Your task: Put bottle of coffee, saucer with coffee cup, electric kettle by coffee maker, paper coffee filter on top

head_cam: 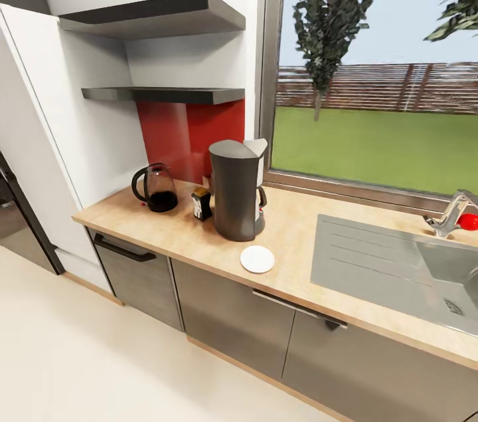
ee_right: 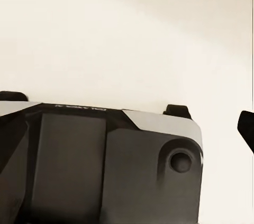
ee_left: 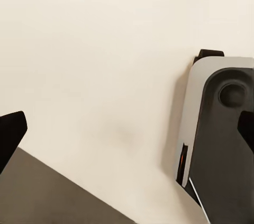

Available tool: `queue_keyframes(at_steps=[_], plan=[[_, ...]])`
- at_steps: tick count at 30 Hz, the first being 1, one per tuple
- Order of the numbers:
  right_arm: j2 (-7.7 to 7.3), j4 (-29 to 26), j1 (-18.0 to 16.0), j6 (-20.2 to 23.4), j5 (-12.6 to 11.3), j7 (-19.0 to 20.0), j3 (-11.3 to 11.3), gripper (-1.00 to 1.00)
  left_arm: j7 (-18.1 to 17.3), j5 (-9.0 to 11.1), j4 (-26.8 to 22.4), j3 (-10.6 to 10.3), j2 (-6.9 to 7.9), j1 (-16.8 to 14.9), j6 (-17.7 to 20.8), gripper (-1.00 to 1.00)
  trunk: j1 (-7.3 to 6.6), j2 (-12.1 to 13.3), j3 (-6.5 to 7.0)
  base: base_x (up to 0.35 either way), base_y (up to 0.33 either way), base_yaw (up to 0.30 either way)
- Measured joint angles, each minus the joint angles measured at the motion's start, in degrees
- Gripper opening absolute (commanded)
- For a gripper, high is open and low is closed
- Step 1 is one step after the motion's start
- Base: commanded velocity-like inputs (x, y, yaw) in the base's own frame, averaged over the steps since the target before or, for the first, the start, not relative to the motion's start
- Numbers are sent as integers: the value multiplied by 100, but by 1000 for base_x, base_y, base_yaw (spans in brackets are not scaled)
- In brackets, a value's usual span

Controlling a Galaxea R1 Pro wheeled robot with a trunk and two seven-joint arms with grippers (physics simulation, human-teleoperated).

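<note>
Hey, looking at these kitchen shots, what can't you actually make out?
- Head view: the top of the upper kitchen shelf, seen from below, so anything flat on it would be hidden.
- Head view: the bottle of coffee label, too small to read.
- Head view: the sink is cut off by the right edge.
- Wrist views: each gripper's fingertips sit at the picture edges, so the jaw state is unclear.
</note>
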Motion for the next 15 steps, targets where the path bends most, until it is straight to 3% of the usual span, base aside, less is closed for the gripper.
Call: queue_keyframes(at_steps=[15], plan=[[-239, 1, 31, 1, 0, 2, 7, 100, 1, 3, 12, 0, -79, 0, 8, 100, 0, 0, 0, 0, 0, 6]])
